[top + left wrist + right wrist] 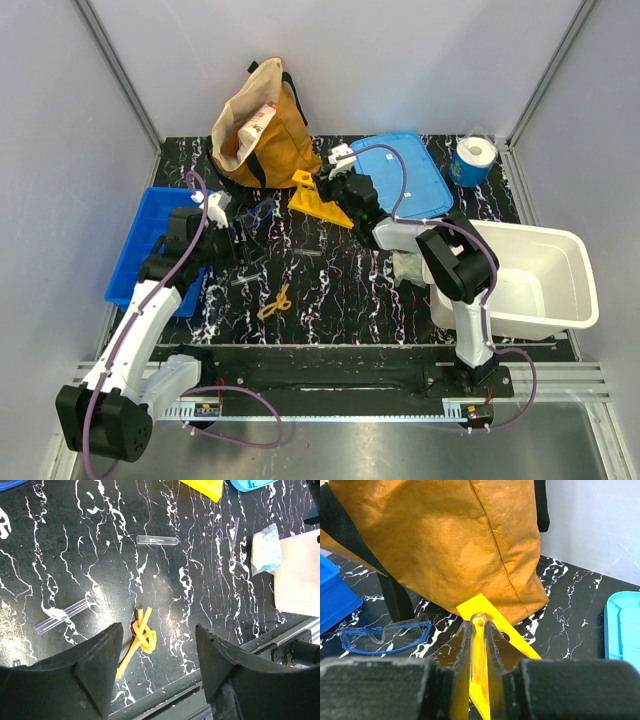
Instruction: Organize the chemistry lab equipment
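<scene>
My right gripper (479, 632) pinches a thin clear tube (479, 620) over a yellow plastic rack (512, 636). Tan fabric bag (445, 540) behind; clear goggles with a dark-blue frame (385, 636) lie left.

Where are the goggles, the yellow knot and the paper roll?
goggles (382, 636): right wrist view, on the lens.
yellow knot (144, 636): left wrist view, on the knotted middle.
paper roll (478, 152): top view, on its white top.

**No legible writing in any view**

No word, number or brand can be read. A white-and-red packet (256, 122) in the mouth of the tan bag (280, 145) carries marks too small to make out. The blue wrap on the paper roll (468, 165) shows no readable print. The bench (335, 290) bears only white marbling.
</scene>
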Controlling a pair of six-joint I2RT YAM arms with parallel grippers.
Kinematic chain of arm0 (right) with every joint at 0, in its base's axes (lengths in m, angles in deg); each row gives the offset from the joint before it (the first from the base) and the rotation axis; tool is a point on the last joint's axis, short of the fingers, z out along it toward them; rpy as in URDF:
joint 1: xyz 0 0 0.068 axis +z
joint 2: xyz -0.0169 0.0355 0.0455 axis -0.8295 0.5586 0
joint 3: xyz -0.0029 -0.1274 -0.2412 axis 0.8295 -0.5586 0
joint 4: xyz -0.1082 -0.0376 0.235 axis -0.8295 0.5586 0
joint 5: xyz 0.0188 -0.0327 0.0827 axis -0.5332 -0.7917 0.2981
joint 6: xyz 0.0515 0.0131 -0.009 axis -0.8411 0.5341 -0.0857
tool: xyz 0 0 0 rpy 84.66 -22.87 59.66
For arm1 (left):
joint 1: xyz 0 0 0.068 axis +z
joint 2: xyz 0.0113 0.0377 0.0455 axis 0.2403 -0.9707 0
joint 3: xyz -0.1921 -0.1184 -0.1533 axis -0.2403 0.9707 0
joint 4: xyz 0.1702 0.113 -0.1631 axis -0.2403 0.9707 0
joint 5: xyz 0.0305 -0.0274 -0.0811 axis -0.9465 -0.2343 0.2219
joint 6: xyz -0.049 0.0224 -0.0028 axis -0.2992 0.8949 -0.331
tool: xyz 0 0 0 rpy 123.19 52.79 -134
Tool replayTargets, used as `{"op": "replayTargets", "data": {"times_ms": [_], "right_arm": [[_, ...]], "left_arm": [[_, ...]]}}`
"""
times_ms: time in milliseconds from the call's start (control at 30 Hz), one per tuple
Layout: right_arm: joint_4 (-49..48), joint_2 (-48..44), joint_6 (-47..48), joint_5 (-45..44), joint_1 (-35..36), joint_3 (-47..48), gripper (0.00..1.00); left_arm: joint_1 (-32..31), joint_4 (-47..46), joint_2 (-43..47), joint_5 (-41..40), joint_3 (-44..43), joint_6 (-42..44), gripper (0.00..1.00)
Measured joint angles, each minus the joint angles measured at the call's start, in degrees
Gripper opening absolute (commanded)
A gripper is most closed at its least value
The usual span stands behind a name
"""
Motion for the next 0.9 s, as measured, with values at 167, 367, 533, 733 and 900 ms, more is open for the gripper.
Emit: {"op": "replayTargets", "data": {"times_ms": [167, 367, 533, 733, 900], "right_arm": [[-0.59, 0.22, 0.92, 0.98, -0.52, -0.02, 0.19], [-1.53, 0.39, 1.40, 1.16, -0.59, -0.02, 0.19], [-1.73, 0.94, 1.51, 1.16, -0.74, -0.02, 0.19], [-1.84, 1.53, 1.46, 1.20, -0.94, -0.33, 0.19], [-2.69, 1.55, 1.25, 1.60, -0.96, -1.29, 0.20]], "left_arm": [[-0.13, 0.00, 0.00, 0.00, 0.00, 0.00, 0.64], [-0.15, 0.00, 0.00, 0.02, 0.00, 0.00, 0.64], [-0.17, 0.00, 0.00, 0.02, 0.00, 0.00, 0.64], [-0.17, -0.02, 0.00, 0.00, 0.00, 0.00, 0.64], [-0.17, 0.00, 0.00, 0.02, 0.00, 0.00, 0.64]]}}
